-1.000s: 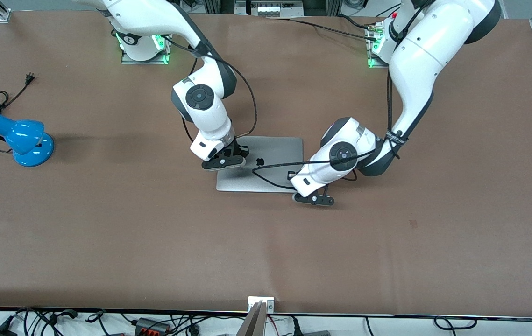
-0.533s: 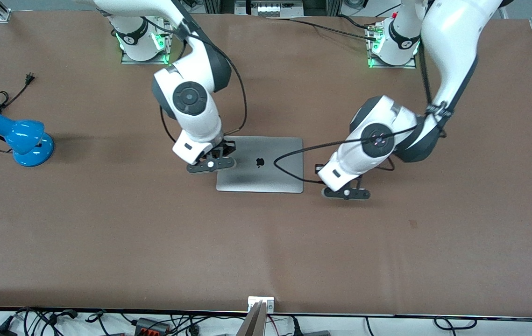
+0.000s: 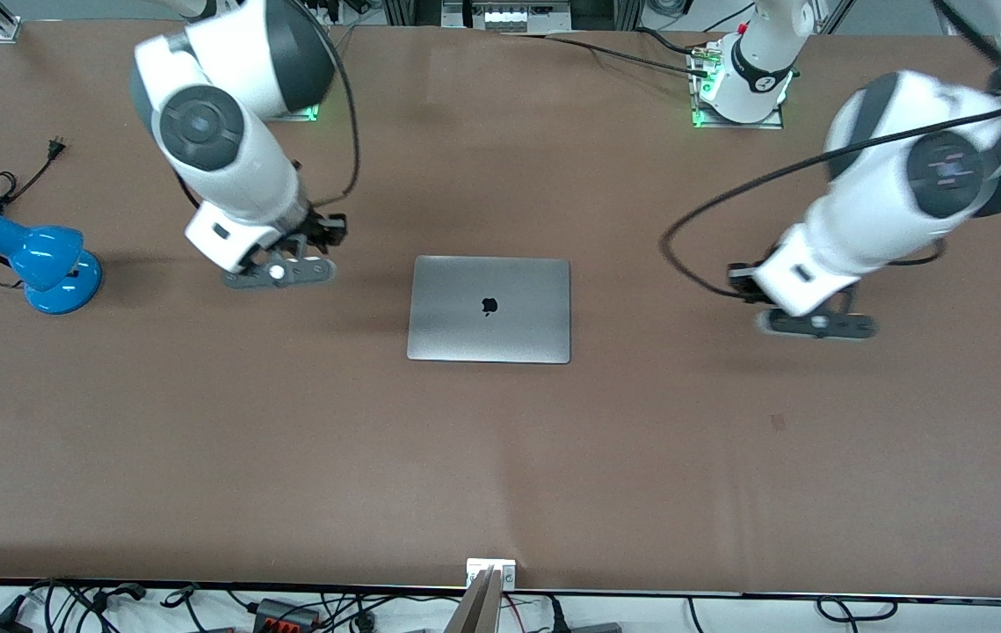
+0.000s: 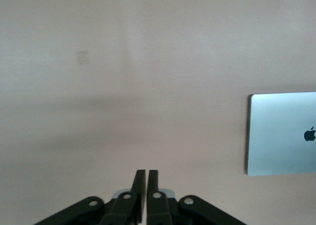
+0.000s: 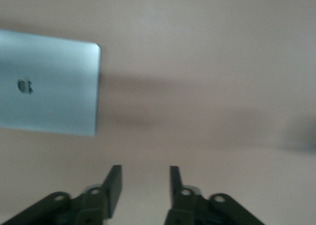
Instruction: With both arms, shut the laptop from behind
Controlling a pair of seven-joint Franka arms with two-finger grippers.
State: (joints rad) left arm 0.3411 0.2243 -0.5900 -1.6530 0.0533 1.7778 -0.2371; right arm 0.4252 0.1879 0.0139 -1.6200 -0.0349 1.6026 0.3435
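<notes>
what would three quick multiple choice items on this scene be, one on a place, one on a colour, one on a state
1. Where is the lamp?
A. on the laptop
B. toward the right arm's end of the table
C. toward the left arm's end of the table

2. What colour is the lamp?
A. blue
B. red
C. yellow

3. What state is the laptop in?
A. open, screen upright
B. half open
C. shut flat, logo up

Key: 1 B, it sits apart from the laptop at the end where the right gripper hovers, fingers apart. 2 A, its shade and base are bright blue. 3 C, only the grey lid shows; the left gripper hangs clear of it, fingers nearly together.
</notes>
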